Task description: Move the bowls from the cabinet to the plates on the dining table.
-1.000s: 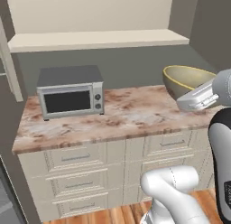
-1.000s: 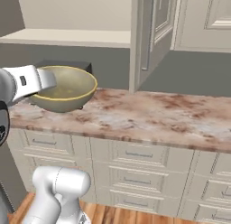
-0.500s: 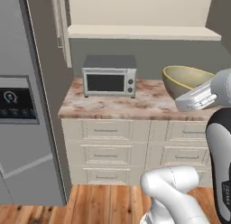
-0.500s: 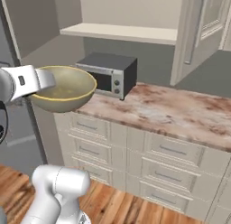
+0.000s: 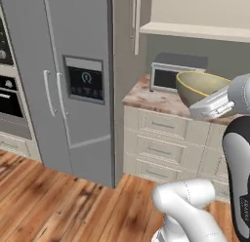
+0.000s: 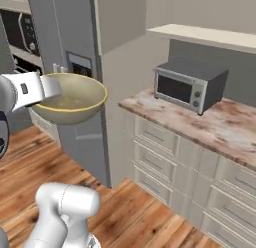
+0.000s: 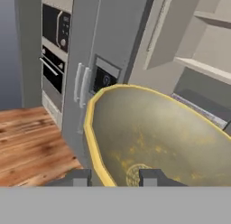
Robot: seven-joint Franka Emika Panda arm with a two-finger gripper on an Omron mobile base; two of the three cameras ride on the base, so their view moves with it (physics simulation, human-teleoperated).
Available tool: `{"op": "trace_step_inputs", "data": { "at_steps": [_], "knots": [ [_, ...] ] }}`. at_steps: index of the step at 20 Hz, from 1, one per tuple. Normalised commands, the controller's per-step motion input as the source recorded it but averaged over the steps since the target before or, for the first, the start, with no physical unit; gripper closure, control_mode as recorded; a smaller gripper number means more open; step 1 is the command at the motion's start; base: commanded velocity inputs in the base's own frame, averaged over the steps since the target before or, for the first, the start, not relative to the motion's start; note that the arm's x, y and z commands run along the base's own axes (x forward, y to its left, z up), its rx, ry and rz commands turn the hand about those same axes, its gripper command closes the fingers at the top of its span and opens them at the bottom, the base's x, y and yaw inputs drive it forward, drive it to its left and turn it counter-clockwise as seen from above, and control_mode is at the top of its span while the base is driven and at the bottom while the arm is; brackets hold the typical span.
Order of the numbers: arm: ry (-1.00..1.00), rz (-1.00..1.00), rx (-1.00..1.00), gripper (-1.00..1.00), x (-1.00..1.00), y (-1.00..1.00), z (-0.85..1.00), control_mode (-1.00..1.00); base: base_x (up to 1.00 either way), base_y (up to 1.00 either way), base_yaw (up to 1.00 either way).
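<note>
My gripper (image 7: 115, 177) is shut on the yellow rim of the olive-tan bowl (image 7: 162, 137), one finger inside it and one outside. I hold the bowl (image 5: 197, 87) upright in the air, higher than the stone counter (image 6: 210, 117). From the right it (image 6: 72, 99) hangs over the wood floor in front of the fridge, with the gripper (image 6: 47, 87) at its left rim. The wall cabinet's open door (image 5: 133, 14) and beige shelf (image 5: 195, 31) are above the microwave. The cream-white bowl, the plates and the dining table are out of view.
A tall grey fridge (image 5: 78, 80) with a dispenser stands left of the counter, and a wall oven (image 5: 10, 90) is beyond it. A grey microwave (image 6: 187, 84) sits on the counter above cream drawers (image 5: 161, 138). Wood floor (image 5: 58, 202) spreads out to the left.
The whole picture has shifted: the base has swung left, so the counter and microwave slid right and the fridge and oven came into view. The bowl stays in my gripper.
</note>
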Motion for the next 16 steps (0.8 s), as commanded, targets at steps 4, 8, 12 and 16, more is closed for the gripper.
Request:
{"op": "trace_step_inputs", "data": {
  "at_steps": [4,8,12,16],
  "knots": [
    [0.0,0.0,0.0,1.0,0.0,0.0,0.0,1.0,-0.4,0.36,0.59],
    [0.0,0.0,0.0,1.0,0.0,0.0,0.0,1.0,-0.34,0.34,0.6],
    [0.0,0.0,0.0,1.0,0.0,0.0,0.0,1.0,-0.21,0.26,0.6],
    [0.0,0.0,0.0,1.0,0.0,0.0,0.0,1.0,-0.07,0.26,0.59]
  ]
}}
